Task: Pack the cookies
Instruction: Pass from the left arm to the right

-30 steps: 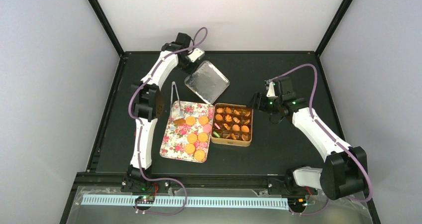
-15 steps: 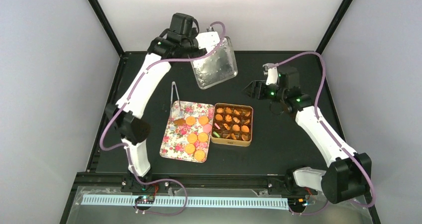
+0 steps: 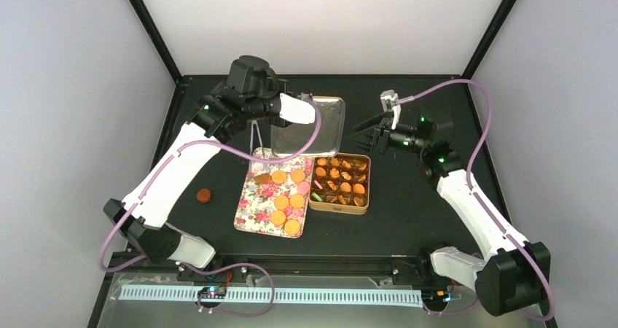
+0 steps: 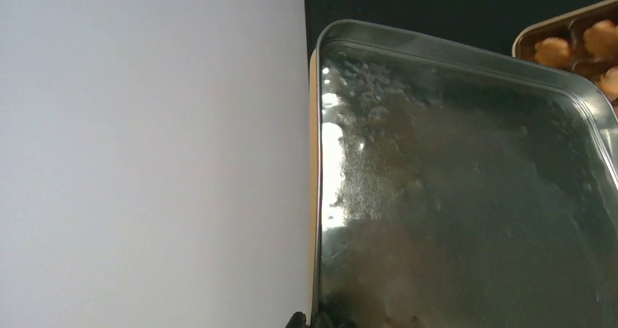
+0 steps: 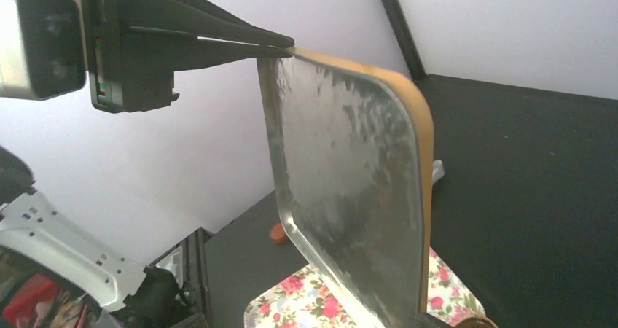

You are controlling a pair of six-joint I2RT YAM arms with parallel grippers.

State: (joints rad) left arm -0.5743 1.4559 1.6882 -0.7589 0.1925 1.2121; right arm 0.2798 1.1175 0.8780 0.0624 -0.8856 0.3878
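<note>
top view, left fingers (image 3: 312,103): clamped on one edge of the silver lid (image 3: 321,127), which hangs in the air behind the tin (image 3: 337,208), off the table (image 3: 408,95).
top view, right fingers (image 3: 373,129): spread wide and empty, just beside the lid's right edge; i cannot tell whether they touch it.
top view, cookies (image 3: 286,200): round orange ones lie on the floral tray (image 3: 251,213), and more fill the tin's compartments.
top view, stray dark cookie (image 3: 205,194): alone on the table, well left of the tray.
top view, tongs (image 3: 255,138): lying behind the tray, under the left arm.
left wrist view, lid: its shiny inner face fills most of the frame, and a corner of the tin with cookies shows at top right.
right wrist view, grip: the left fingers pinch a top corner of the lid, which stands nearly on edge above the tray; the right fingers are out of frame.
step in hand, as i judge it: carrying the lid over to close the tin.
doing it well: turn the lid flat with the hollow side down, square its corners to the tin and lower it straight. go slowly, since a one-edge pinch lets the lid swing. the right fingers could steady the free edge.
caution: the tray cookies and the stray one are not packed yet.
</note>
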